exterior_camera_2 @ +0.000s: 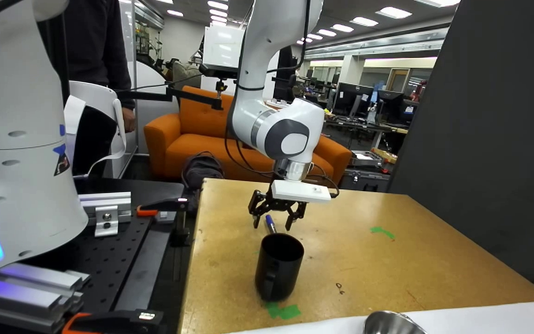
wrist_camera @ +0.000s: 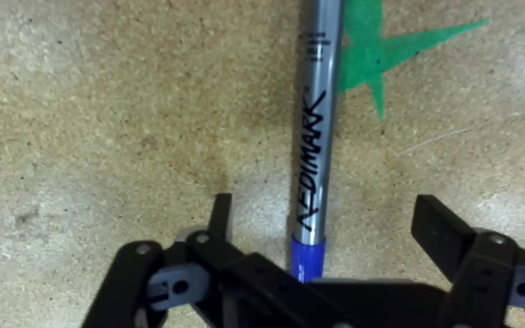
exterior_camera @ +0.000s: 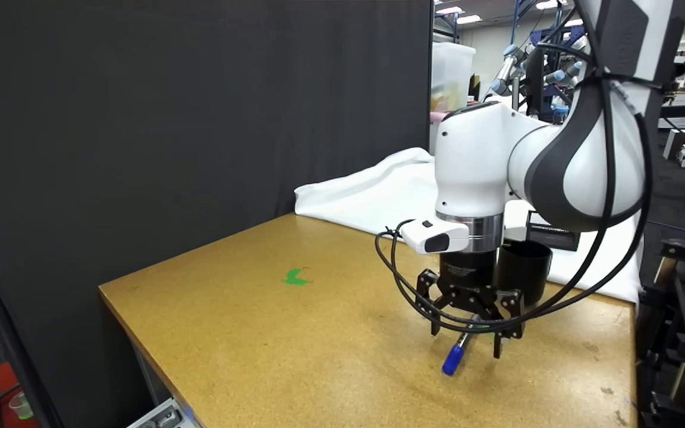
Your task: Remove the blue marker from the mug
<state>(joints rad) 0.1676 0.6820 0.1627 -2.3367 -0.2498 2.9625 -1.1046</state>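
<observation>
The blue marker (wrist_camera: 315, 150), with a silver barrel and blue cap, lies on the wooden table, outside the mug. Its blue cap end (exterior_camera: 453, 360) points away from the mug in both exterior views. My gripper (wrist_camera: 324, 199) stands open above it, one finger (wrist_camera: 220, 216) on each side, both apart from the marker. Part of the cap is hidden behind the gripper in the wrist view. The black mug (exterior_camera_2: 278, 269) stands upright beside the gripper, its handle facing the camera in an exterior view. In an exterior view, the arm partly covers the mug (exterior_camera: 527, 270).
A shiny metal bowl (exterior_camera_2: 392, 323) sits on the white cloth (exterior_camera: 372, 196) at the table's edge. A black box with a white label (exterior_camera: 553, 236) stands behind the mug. Green tape (wrist_camera: 362, 59) marks the table. Loose black cables hang around the gripper.
</observation>
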